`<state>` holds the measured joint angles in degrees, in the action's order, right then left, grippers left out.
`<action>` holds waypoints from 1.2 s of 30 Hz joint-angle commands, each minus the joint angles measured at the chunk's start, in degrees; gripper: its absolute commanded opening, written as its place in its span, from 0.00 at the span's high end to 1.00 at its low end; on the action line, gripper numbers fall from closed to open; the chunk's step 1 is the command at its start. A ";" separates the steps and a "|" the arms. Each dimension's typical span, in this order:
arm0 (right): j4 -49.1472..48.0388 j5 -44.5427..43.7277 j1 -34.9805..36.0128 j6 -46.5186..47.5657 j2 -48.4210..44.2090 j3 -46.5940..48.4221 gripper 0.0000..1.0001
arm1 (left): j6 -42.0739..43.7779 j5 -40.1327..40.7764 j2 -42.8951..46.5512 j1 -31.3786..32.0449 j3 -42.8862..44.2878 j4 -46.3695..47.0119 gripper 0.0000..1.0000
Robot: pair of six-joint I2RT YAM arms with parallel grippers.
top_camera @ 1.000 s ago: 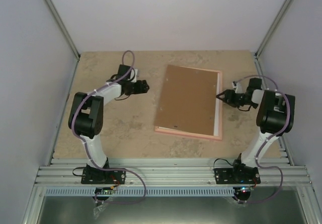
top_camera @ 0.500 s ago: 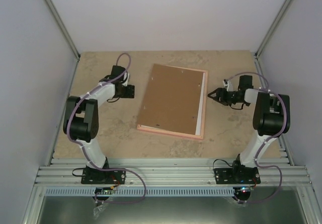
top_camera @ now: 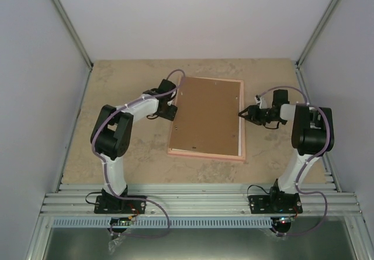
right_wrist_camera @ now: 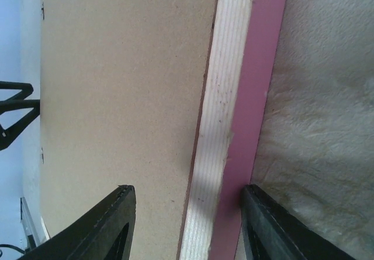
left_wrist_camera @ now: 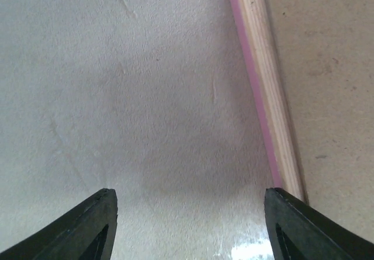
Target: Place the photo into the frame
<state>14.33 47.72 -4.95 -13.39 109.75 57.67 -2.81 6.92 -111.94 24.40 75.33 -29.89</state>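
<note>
Beige, stone-patterned table [top_camera: 117, 85] is filling the floor of a booth that pale walls are closing in on three sides, and both arm bases are sitting on the aluminium rail at the near edge. On the left, the left arm [top_camera: 114, 134] is bending inward and reaching toward the table centre. The left gripper [top_camera: 170, 110] is hovering at the left rail of the frame [top_camera: 204, 154]. In the left wrist view its jaws are standing wide apart with nothing between them but bare table [left_wrist_camera: 117, 96]. The right fingertip [left_wrist_camera: 292, 219] is sitting just at the frame's rail [left_wrist_camera: 263, 85]. The frame itself is lying flat and face down at the middle of the table, between the two grippers, with its long sides running away from the bases. A brown backing board [top_camera: 204, 117] is covering almost all of its back, and a narrow white strip [top_camera: 240, 132] is showing along the inside of the right rail. On the right, the right gripper [top_camera: 242, 113] is pointing left at the middle of the frame's right rail. In the right wrist view its jaws are standing apart and straddling that rail [right_wrist_camera: 225, 125]. One finger is lying over the backing board [right_wrist_camera: 117, 96], and the other is just beside the pink outer face. Contact there cannot be confirmed. The right arm [top_camera: 310, 131] is folding upright at the table's right edge.
</note>
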 commanded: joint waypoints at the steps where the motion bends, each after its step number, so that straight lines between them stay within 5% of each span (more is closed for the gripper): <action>1: 0.53 3.21 2.40 -0.28 1.88 0.36 0.50 | 2.49 0.35 3.22 3.05 -0.35 -0.60 0.28; 10: 2.73 2.30 0.13 1.44 0.15 0.58 0.49 | 2.71 -1.47 8.51 2.29 -4.88 2.75 0.27; 36: 1.75 2.33 -0.01 1.53 2.19 -3.00 0.48 | 1.46 -3.30 0.57 0.94 -1.75 0.56 0.33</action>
<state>15.09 50.81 -5.54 -11.22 109.78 56.38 -1.58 5.93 -109.34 23.75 72.77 -28.58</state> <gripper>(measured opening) 0.523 0.673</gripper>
